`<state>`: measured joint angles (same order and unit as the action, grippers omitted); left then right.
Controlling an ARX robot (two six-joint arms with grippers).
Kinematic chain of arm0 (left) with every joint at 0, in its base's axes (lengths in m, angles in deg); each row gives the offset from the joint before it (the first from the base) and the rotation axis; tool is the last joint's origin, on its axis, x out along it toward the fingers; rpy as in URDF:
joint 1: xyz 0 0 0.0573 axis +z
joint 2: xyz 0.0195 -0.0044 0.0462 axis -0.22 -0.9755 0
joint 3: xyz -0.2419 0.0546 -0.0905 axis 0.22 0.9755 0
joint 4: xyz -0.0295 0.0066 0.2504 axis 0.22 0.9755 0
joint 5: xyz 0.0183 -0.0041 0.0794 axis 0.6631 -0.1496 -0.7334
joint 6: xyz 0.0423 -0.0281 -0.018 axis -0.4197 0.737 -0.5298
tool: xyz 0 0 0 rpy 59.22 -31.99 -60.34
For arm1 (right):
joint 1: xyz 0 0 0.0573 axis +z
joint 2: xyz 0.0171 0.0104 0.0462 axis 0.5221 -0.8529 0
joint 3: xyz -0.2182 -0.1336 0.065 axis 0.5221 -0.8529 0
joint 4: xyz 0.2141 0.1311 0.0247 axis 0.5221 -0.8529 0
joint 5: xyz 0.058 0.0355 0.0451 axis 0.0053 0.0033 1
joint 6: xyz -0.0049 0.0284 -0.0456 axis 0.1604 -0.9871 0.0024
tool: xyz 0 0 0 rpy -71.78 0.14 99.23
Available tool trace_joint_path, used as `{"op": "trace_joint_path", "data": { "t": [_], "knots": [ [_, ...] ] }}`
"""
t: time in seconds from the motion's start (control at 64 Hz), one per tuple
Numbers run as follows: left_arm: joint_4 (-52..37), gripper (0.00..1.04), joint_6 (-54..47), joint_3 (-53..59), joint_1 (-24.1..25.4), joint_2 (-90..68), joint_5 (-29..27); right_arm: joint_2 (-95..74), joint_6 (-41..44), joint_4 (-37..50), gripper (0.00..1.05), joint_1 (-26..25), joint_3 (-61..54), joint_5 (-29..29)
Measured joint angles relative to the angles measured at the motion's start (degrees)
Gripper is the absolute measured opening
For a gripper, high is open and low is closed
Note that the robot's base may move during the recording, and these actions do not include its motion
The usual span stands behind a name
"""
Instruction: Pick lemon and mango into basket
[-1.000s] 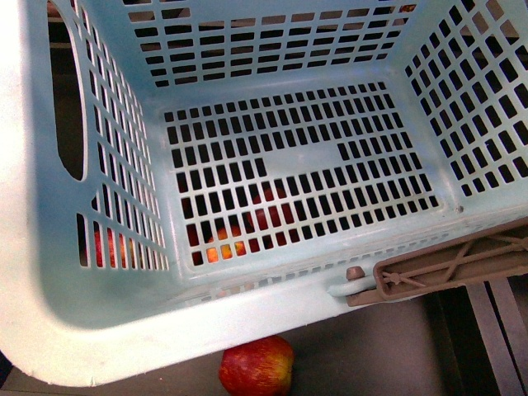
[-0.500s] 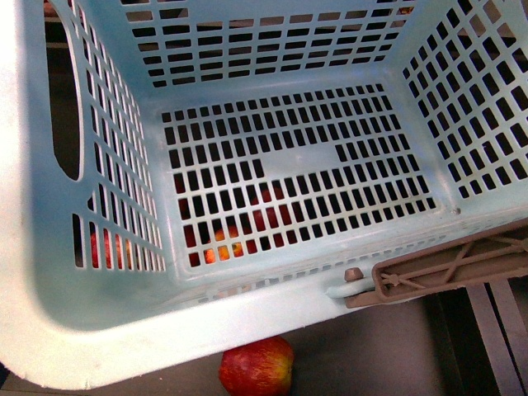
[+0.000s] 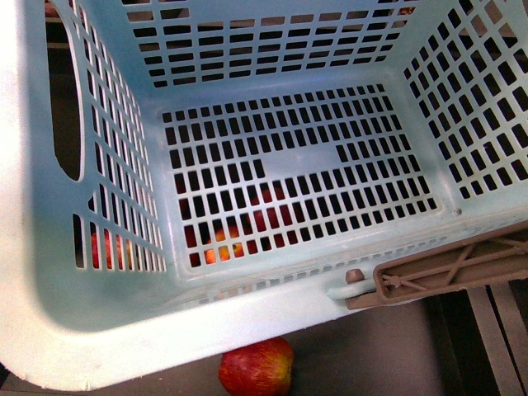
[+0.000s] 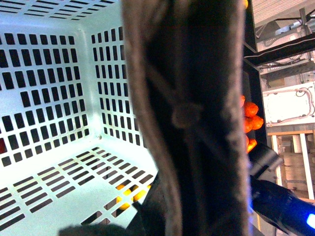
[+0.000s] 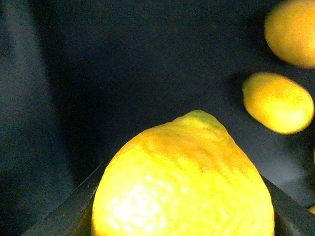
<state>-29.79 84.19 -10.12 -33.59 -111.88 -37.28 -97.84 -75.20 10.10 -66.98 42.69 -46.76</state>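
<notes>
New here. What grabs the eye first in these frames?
The light-turquoise basket fills the front view, nothing inside it, with a red apple on the surface just outside its near rim. In the right wrist view a big yellow lemon sits close up in the right gripper, and the basket's brown handle blocks the middle of the left wrist view.

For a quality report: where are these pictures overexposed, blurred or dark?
Front view: sharp, but the basket is washed out to white along its near rim. Left wrist view: the brown handle, close to the lens, is blurred. Right wrist view: dark background, glare on the lemon, far fruits soft.
</notes>
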Motion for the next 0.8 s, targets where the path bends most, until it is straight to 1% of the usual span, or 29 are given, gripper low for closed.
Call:
{"op": "trace_joint_path", "data": {
  "t": [0.078, 0.141, 0.156, 0.203, 0.25, 0.344, 0.406, 0.438, 0.547, 0.656, 0.797],
  "knots": [
    [0.0, 0.05, 0.0, 0.0, 0.0, 0.0, 0.0, 9.44, -0.13, 0.0, 0.62, 0.0, -3.74, 6.1],
    [0.0, 0.05, 0.0, 0.0, 0.0, 0.0, 0.0, 14.99, -0.57, -0.09, 0.62, 0.24, -5.57, 9.75],
    [0.0, 0.05, 0.0, 0.0, 0.0, 0.0, -0.02, 17.77, -0.68, -0.5, 0.62, 0.42, -6.34, 11.5],
    [0.0, 0.05, 0.0, 0.0, 0.02, 0.0, -0.07, 21.77, -1.07, -1.22, 0.62, 0.85, -7.34, 13.66],
    [0.0, 0.05, -0.02, 0.0, 0.0, 0.0, -0.13, 29.31, -2.34, -1.81, 0.62, 2.19, -9.27, 17.4],
    [0.0, 0.05, 0.0, 0.0, 0.0, 0.0, -0.02, 37.2, -4.37, -2.64, 0.62, 5.14, -11.43, 19.17],
    [0.0, 0.05, 0.0, 0.0, 0.0, 0.0, -0.04, 42.62, -5.86, -2.89, 0.62, 9.57, -13.79, 19.04],
    [0.0, 0.05, 0.0, 0.0, 0.0, 0.0, -0.07, 45.03, -6.69, -2.8, 0.62, 13.03, -15.13, 18.27],
    [0.0, 0.05, 0.0, 0.0, 0.0, 0.0, 0.0, 48.3, -8.41, -2.34, 0.62, 20.22, -16.98, 16.13],
    [0.0, 0.05, 0.0, 0.0, 0.0, 0.0, 0.0, 48.72, -9.16, -1.29, 0.62, 26.73, -17.51, 12.57],
    [0.0, 0.05, 0.0, 0.0, 0.02, 0.0, -0.04, 46.01, -9.6, 1.46, 0.62, 32.85, -17.51, 8.46]
  ]
}}
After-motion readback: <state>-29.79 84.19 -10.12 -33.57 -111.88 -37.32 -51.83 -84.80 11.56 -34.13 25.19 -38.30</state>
